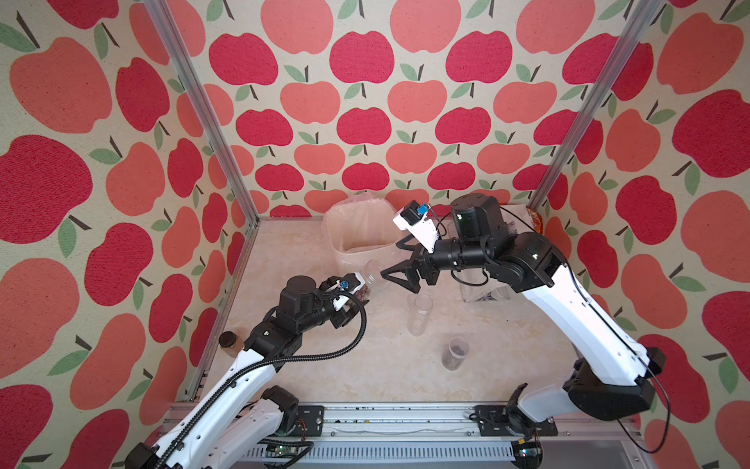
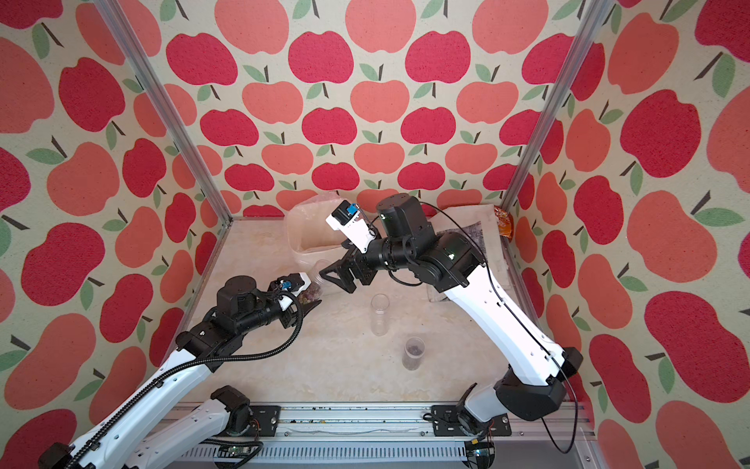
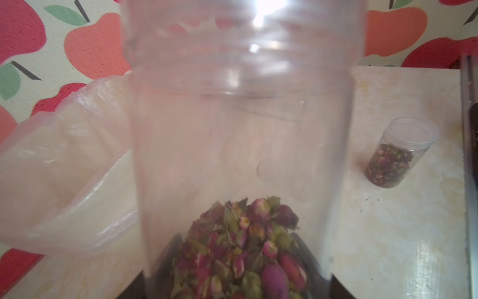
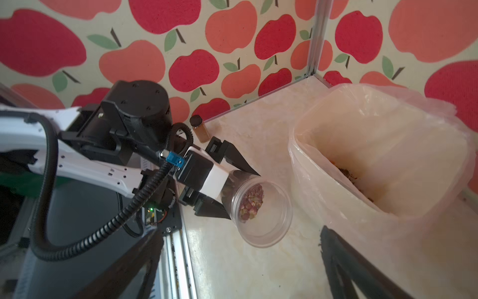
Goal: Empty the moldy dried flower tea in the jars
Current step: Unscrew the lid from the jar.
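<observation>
Roughly a third is done, I'd judge: one clear jar (image 1: 420,314) stands empty on the worktop (image 1: 324,365), and crumbs lie in the lined bin (image 4: 294,145). The left pincer (image 4: 243,196) is clamped on a second jar (image 1: 371,272), tipped toward the bin with its flower tea (image 3: 245,246) inside and apparently capped. The right pincer (image 1: 391,260) gapes empty beside it, and a third jar (image 1: 456,351), lidded, keeps its tea.

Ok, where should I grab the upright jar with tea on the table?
Take the lidded jar around its clear wall below the lid, coming in level from the robot's right. It stands upright, apart from the empty jar, with its sides free.
</observation>
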Controlling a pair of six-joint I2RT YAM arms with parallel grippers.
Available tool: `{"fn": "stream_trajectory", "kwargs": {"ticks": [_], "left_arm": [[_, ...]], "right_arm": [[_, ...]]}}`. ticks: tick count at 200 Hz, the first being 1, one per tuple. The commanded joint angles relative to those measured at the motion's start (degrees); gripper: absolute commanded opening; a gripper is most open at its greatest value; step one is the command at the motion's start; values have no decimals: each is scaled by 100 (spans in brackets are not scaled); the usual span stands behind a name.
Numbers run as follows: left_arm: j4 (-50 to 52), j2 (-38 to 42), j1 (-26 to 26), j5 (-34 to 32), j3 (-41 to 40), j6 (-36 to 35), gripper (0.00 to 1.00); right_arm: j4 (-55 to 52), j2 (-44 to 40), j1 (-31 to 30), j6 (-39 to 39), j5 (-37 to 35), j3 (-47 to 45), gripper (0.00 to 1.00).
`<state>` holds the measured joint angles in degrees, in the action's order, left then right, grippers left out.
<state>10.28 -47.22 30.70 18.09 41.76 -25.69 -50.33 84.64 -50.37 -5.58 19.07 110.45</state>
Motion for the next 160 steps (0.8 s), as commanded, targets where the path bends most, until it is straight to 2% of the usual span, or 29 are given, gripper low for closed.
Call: {"fn": "stream_trajectory", "kwargs": {"ticks": [1,39,107,160], "left_arm": [[-493,95,279,-1025,-80,-562,0],[-571,82,541,-1417,-115,-863,0],[-537,99,620,-1488,-133,-887,0],[-505,99,647,-1505,-133,-896,0]], "right_arm": [[-251,232,269,-2034,-143,-17,99],[-340,364,308,-2192,123,-281,99],[8,559,274,-2429,661,-598,99],[-38,770,247,-2399,755,-542,97]]}}
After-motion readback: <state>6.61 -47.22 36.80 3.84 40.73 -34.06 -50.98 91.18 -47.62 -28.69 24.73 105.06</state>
